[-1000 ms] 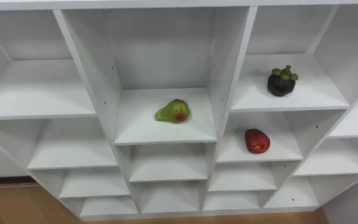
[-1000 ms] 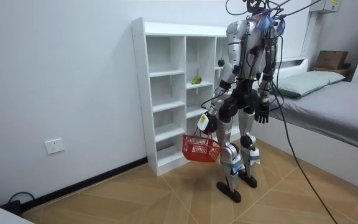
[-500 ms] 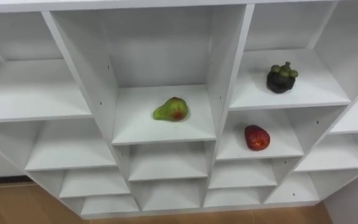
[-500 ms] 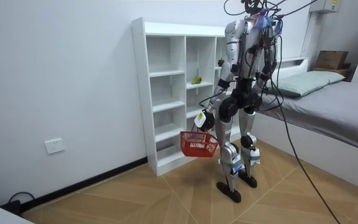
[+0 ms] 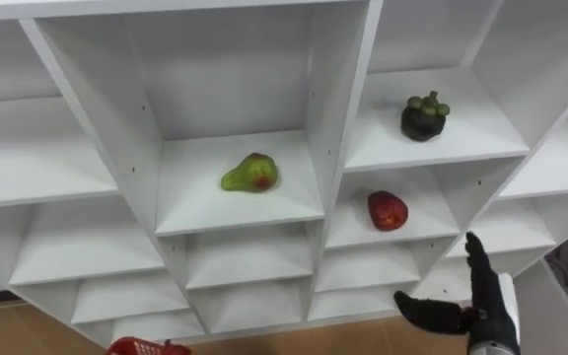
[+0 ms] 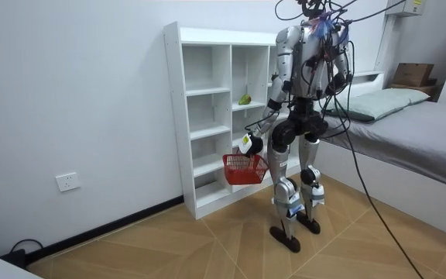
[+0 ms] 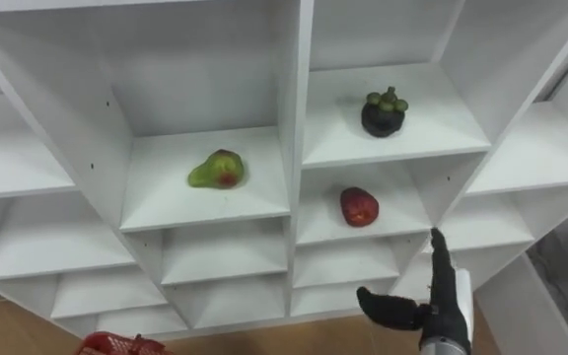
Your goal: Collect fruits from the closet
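White closet [image 5: 338, 99] holds 3 fruits: pear [image 5: 249, 174], red fruit [image 5: 388, 210], mangosteen [image 5: 422, 115]. Right hand [image 5: 483, 308] hovers below them, fingers apart; left hand [image 6: 247, 144] clamps the basket [image 6: 244, 168] handle.

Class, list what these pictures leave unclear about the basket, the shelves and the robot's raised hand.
- The red basket: the left eye view's bottom edge cuts it, and in the room view its inside is too small to read.
- The right hand, open: the bottom edge cuts its wrist.
- The closet: the right edge cuts its rightmost compartments.

right hand [image 7: 440, 314], fingers straight, below the red fruit [image 7: 360, 207].
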